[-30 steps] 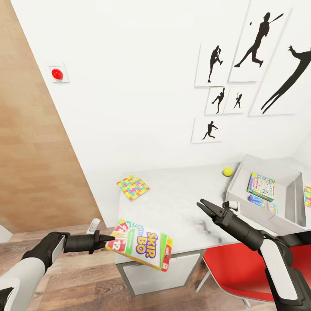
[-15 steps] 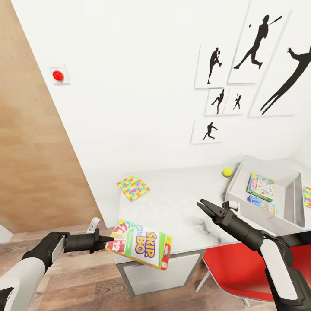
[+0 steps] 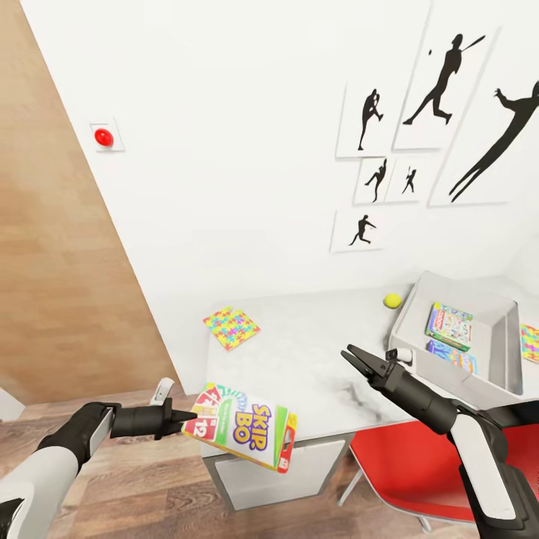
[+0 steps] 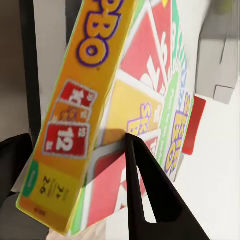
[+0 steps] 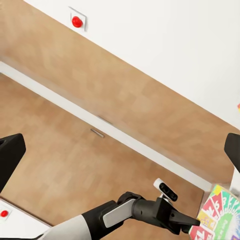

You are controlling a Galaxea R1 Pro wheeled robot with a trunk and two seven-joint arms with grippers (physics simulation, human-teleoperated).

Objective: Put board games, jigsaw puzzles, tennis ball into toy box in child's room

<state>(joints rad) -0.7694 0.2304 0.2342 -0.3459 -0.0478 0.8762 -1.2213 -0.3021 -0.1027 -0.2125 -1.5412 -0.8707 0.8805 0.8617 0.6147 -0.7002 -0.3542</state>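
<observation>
My left gripper (image 3: pixel 183 421) is shut on the corner of the red-yellow-green "SKIP-BO" board game (image 3: pixel 243 428), held tilted in the air in front of the table's (image 3: pixel 314 359) left end. In the left wrist view the box (image 4: pixel 100 95) sits between the black fingers (image 4: pixel 145 190). My right gripper (image 3: pixel 359 361) hovers open over the table's front edge, beside the light-grey toy box (image 3: pixel 410 318). In it lie a pastel board game (image 3: pixel 449 326) and a blue one (image 3: pixel 451 356). One jigsaw puzzle (image 3: pixel 230 326) lies on the table's left part, another (image 3: pixel 531 343) at the right edge. The tennis ball (image 3: pixel 391 301) rests by the toy box.
A red chair (image 3: pixel 419 464) stands under the table's front, below my right arm. A pale cabinet door (image 3: pixel 277 479) is under the left end. The white wall carries baseball silhouettes (image 3: pixel 442 82) and a red button (image 3: pixel 103 137). Wood floor (image 3: pixel 67 284) lies to the left.
The whole head view has shifted slightly, so the camera moved. Both grippers hold the same poses, the left still holding the SKIP-BO box.
</observation>
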